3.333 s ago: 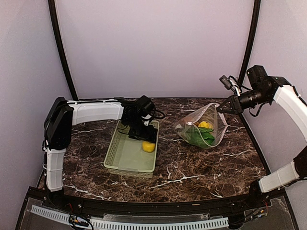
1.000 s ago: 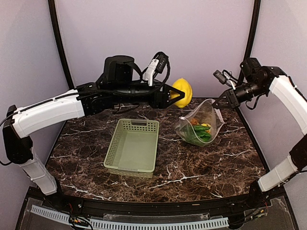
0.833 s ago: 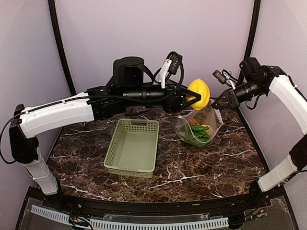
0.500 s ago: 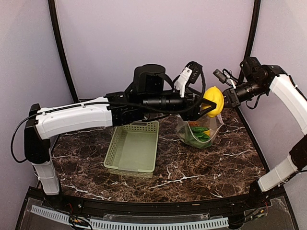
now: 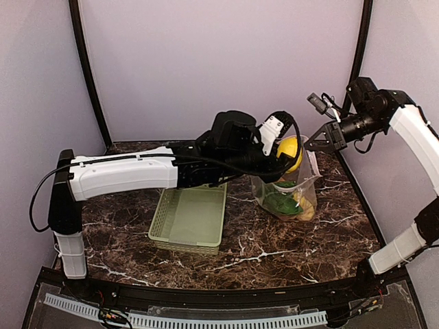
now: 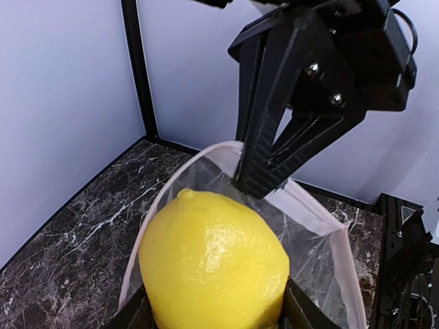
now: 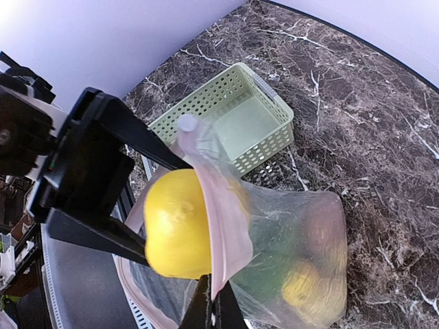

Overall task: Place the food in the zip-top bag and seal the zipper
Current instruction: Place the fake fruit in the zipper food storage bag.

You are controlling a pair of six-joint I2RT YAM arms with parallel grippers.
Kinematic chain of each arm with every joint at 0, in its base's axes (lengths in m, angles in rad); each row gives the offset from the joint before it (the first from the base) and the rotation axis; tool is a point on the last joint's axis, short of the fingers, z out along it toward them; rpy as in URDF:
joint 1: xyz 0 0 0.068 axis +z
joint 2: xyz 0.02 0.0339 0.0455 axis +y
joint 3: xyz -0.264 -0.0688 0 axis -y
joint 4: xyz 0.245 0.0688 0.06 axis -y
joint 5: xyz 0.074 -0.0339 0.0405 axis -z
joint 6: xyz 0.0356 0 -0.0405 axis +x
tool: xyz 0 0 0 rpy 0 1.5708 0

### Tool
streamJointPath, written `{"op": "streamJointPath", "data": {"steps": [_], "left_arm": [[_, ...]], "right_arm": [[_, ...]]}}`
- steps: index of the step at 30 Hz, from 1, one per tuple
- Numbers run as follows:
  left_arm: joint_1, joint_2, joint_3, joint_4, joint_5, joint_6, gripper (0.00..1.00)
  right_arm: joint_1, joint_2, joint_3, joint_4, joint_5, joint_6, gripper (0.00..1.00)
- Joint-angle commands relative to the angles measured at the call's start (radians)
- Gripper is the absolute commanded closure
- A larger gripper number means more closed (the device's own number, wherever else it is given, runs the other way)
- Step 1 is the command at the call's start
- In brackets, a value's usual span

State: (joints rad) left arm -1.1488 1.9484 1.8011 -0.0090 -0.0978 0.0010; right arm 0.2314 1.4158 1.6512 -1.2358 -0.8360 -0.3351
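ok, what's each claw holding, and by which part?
Left claw grips the yellow plastic toy lemon by its sides. Right claw pinches the clear crinkly plastic bag by its pale pinkish-white zipper strip.

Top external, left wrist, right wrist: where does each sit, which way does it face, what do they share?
Top external: above and behind the robot, looking down on the table, basket and bag; left arm and right arm show.
Left wrist: faces the right side wall past the lemon in its own jaws; right jaws pinch the bag rim.
Right wrist: looks down its own jaws at bag, lemon, basket.
Shared: lemon and bag, all three.
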Motion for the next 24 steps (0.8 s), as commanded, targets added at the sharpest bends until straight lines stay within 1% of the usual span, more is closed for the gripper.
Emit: {"op": "streamJointPath", "data": {"steps": [1, 5, 10, 12, 14, 15, 16, 18, 20, 24], "left_arm": [[-0.003, 0.025, 0.036, -0.053, -0.078, 0.060, 0.57], [-0.003, 0.055, 0.044, -0.055, -0.089, 0.069, 0.57], [-0.003, 0.108, 0.092, -0.073, -0.089, 0.075, 0.56], [-0.003, 0.125, 0.112, -0.082, -0.077, 0.079, 0.52], [-0.003, 0.139, 0.135, -0.098, -0.075, 0.079, 0.38], [-0.003, 0.139, 0.142, -0.111, -0.083, 0.079, 0.35], [-0.003, 0.139, 0.158, -0.118, -0.089, 0.079, 0.29], [-0.003, 0.138, 0.192, -0.153, -0.104, 0.080, 0.25], [-0.003, 0.133, 0.225, -0.185, -0.106, 0.080, 0.22], [-0.003, 0.106, 0.256, -0.217, -0.112, 0.058, 0.20]], "right_arm": [[0.000, -0.030, 0.020, 0.002, -0.041, 0.004, 1.00], [-0.001, -0.035, 0.012, 0.002, -0.045, 0.005, 1.00], [-0.003, -0.042, 0.000, 0.005, -0.049, 0.003, 1.00], [-0.004, -0.046, -0.006, 0.006, -0.048, 0.002, 1.00], [-0.005, -0.051, -0.012, 0.007, -0.044, 0.003, 1.00], [-0.006, -0.054, -0.014, 0.007, -0.042, 0.003, 1.00], [-0.008, -0.057, -0.017, 0.008, -0.042, 0.003, 1.00], [-0.010, -0.061, -0.023, 0.009, -0.041, 0.004, 1.00], [-0.012, -0.063, -0.029, 0.012, -0.041, 0.003, 1.00], [-0.018, -0.059, -0.026, 0.014, -0.059, 0.007, 1.00]]}}
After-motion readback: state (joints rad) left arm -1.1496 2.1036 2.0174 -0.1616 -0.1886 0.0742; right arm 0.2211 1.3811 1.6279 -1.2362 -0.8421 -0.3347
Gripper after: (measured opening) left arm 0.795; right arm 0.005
